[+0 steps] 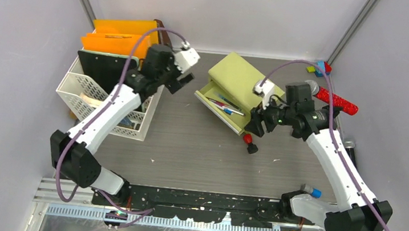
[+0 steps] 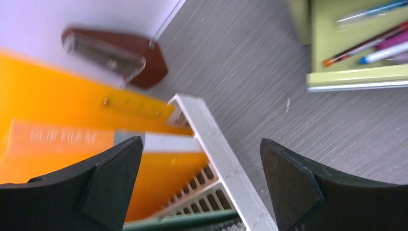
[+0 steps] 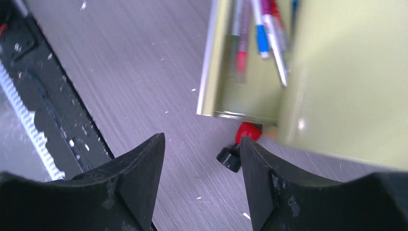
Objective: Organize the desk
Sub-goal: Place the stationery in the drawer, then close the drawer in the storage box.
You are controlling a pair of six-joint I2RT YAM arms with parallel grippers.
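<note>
Step, as I read it: sorting loose items, with your right arm near the open drawer.

Your left gripper [image 2: 202, 163] hung above the corner of the white basket [image 1: 74, 82], jaws spread wide with nothing between them. The orange folders [image 1: 116, 37] stood at the basket's far end. That arm looked free.

Your right gripper [image 3: 202, 163] was partly spread and empty, well above the surface [image 1: 198, 155], right at the front corner of the open drawer [image 3: 250, 96] of the yellow-green cabinet [image 1: 241, 73]. A small red-and-black piece [image 3: 236, 147] lay on the surface against that drawer corner, just ahead of the fingers and slightly off-centre.

The surface ran under both grippers, and neither touched it.

Next move, my call: shift the right gripper to the front of the drawer, and leave the piece where it lies. The drawer already held pens [image 3: 262, 33]. Risk: the piece sat tight to the drawer lip, so a finger could knock it.

The red microphone [image 1: 336, 99] and coloured blocks [image 1: 319, 67] at the back right were not yet put away.
</note>
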